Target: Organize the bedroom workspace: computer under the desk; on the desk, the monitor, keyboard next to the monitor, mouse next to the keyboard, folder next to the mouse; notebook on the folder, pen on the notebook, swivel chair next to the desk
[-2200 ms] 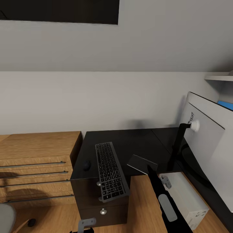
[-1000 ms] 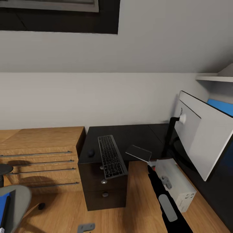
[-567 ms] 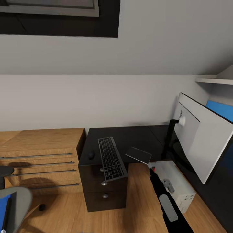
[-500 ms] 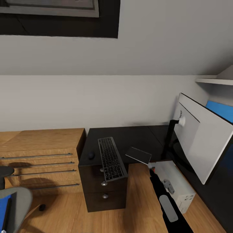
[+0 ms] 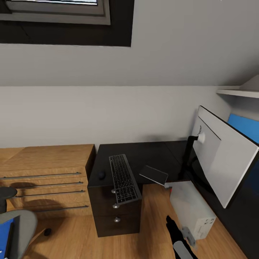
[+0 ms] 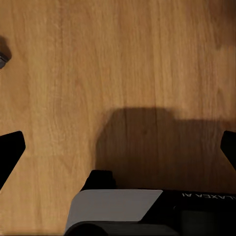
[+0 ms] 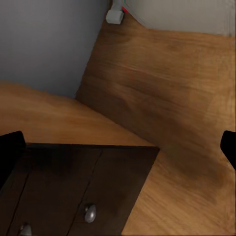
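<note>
Head view: folder (image 5: 5,237) on swivel chair (image 5: 19,230) at 8 o'clock, nearer left arm. Both wrist views show fingers spread wide, holding nothing; keyboard (image 5: 123,178) overhangs desk (image 5: 151,154).

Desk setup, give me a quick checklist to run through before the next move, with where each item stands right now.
1. Monitor on the desk: ok.
2. Keyboard fully on the desk: not ok, its near end overhangs the front edge above the drawers.
3. Mouse beside the keyboard: ok.
4. Computer under the desk: cannot tell, it stands on the floor at the desk's inner corner.
5. Folder on the desk: not ok, it lies on the swivel chair.
6. Left pincer free: ok, open over bare floor.
</note>
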`<state>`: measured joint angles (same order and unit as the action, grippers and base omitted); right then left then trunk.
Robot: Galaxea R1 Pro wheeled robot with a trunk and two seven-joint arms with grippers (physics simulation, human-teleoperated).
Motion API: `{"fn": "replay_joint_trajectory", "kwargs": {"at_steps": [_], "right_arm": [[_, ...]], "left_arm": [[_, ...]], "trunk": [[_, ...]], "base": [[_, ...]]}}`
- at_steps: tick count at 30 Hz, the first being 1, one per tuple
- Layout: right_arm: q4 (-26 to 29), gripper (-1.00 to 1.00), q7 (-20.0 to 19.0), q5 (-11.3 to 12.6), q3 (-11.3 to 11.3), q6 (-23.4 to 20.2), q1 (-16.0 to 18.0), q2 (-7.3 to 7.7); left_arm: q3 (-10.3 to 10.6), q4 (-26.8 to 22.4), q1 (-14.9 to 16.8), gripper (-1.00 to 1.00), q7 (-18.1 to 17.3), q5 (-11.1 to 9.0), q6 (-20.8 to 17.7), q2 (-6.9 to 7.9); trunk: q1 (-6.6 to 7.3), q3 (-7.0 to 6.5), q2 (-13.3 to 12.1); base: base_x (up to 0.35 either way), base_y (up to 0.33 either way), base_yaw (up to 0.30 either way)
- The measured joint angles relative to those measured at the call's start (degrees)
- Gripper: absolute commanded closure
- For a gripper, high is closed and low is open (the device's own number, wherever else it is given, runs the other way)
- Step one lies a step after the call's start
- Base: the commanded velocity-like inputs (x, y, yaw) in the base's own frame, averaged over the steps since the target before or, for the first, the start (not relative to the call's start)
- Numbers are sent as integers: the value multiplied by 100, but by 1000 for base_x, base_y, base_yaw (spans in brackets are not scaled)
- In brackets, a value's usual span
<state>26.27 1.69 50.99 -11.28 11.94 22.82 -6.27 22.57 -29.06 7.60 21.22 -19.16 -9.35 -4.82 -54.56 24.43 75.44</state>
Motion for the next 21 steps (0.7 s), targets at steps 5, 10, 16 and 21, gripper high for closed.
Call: {"fn": "replay_joint_trajectory", "kwargs": {"at_steps": [5, 10, 16, 21], "right_arm": [[-913, -100, 24, 13, -40, 884, 0, 58], [-1493, -100, 27, 69, 3, 1739, 0, 197], [-1747, -100, 26, 119, 31, 2040, 0, 216], [-1983, -100, -1, 127, 35, 2117, 0, 213]], "left_arm": [[-16, 186, 0, -100, -8, -11, 18, 14], [-25, 308, 1, -100, -9, -20, 241, 11], [-31, 433, 1, -100, -3, -27, 659, -10], [-30, 543, 1, -100, 2, -14, 813, -19]], "trunk": [[110, -89, -201], [220, -180, -401], [352, -287, -642], [461, -377, -843]], "base": [[0, 0, 0], [0, 0, 0], [0, 0, 0], [0, 0, 0]]}}
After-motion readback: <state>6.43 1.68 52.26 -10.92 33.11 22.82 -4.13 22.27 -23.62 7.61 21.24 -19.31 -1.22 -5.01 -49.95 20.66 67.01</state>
